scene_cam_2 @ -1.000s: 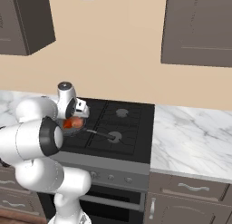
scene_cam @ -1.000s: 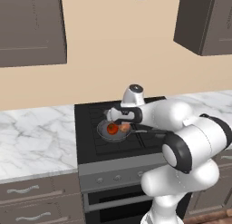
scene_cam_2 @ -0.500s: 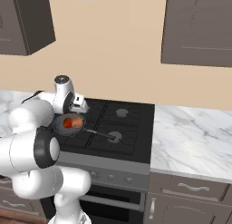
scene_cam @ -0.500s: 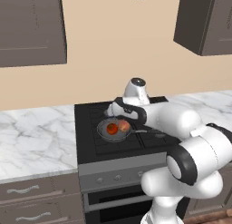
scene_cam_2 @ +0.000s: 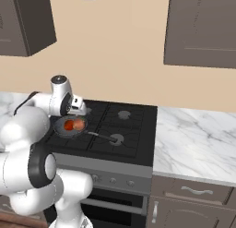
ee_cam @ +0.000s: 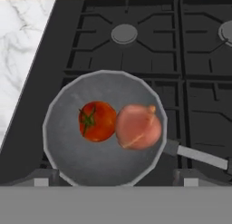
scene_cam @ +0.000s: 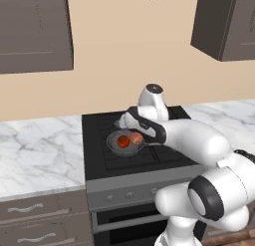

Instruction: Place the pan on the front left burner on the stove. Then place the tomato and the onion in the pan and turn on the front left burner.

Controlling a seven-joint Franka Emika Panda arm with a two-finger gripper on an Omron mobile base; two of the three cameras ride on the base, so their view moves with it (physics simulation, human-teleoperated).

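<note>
The dark grey pan [ee_cam: 72,159] sits on the front left of the black stove [ee_cam: 199,64], covering the front left burner; its thin handle [ee_cam: 199,156] points right. In it lie the red tomato [ee_cam: 96,121] and, touching its right side, the pale pink onion [ee_cam: 138,127]. My gripper [ee_cam: 113,177] hangs open above the pan's near rim, one fingertip [ee_cam: 41,177] on each side and nothing between them. From the left base view the hand [scene_cam: 130,120] hovers just behind the pan [scene_cam: 125,144]. The right base view has the pan [scene_cam_2: 69,127] by my arm.
The back left burner cap [ee_cam: 124,33] lies beyond the pan. Small knobs [scene_cam: 128,194] line the grey steel front panel above the oven door. Marble counter [scene_cam: 40,150] flanks the stove on both sides [scene_cam_2: 193,139]. Wall cabinets hang overhead.
My hand has lifted up and back from the pan, still open. The onion and tomato now lie uncovered side by side in the pan.
</note>
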